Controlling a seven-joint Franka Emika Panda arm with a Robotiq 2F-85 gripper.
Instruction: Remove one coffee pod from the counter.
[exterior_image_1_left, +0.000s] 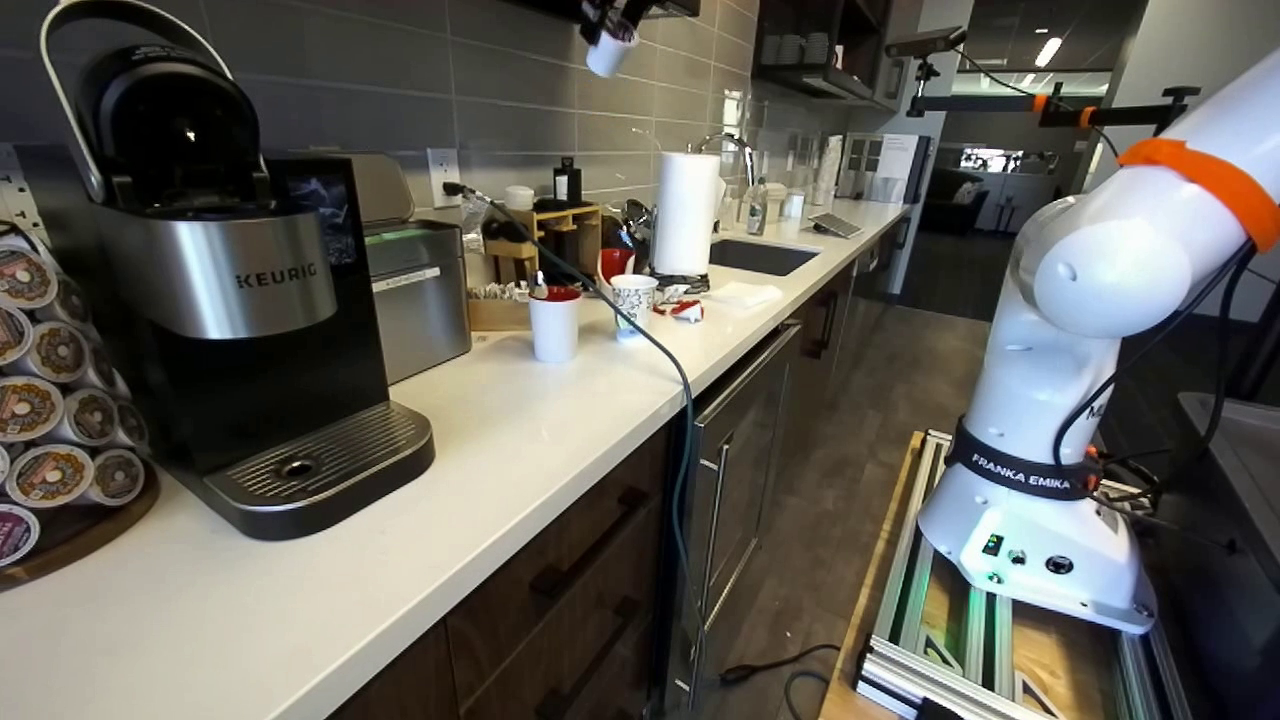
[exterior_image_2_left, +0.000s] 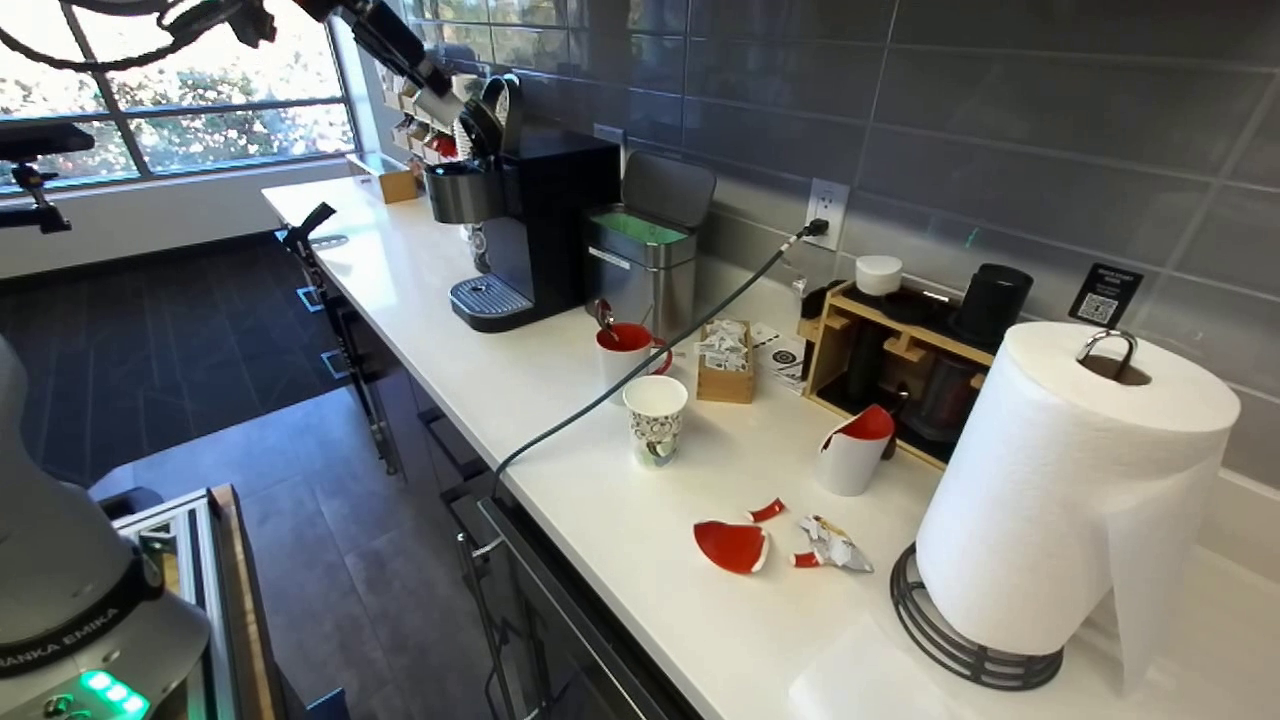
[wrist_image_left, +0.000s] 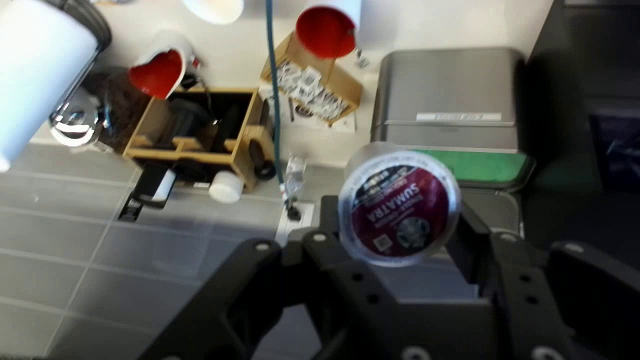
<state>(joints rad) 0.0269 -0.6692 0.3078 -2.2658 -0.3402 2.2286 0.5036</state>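
My gripper (wrist_image_left: 397, 215) is shut on a coffee pod (wrist_image_left: 400, 212), one finger on each side. The pod has a whitish rim and a dark red lid reading "SUMATRA" that faces the wrist camera. In an exterior view the pod (exterior_image_1_left: 610, 52) hangs tilted, high above the off-white counter (exterior_image_1_left: 520, 440), with the gripper (exterior_image_1_left: 618, 18) at the top edge. In an exterior view the pod (exterior_image_2_left: 440, 105) shows pale under the gripper (exterior_image_2_left: 432, 82), near the raised handle of the coffee maker. The pod does not touch the counter.
A Keurig coffee maker (exterior_image_1_left: 190, 400) with its lid raised stands on the counter, next to a rack of pods (exterior_image_1_left: 60, 410). Nearby are a metal tin (exterior_image_2_left: 650, 270), a red-lined mug (exterior_image_1_left: 555, 330), a paper cup (exterior_image_2_left: 656, 420), broken mug pieces (exterior_image_2_left: 732, 547), a paper towel roll (exterior_image_2_left: 1060, 500) and a hanging cable (exterior_image_2_left: 600, 395).
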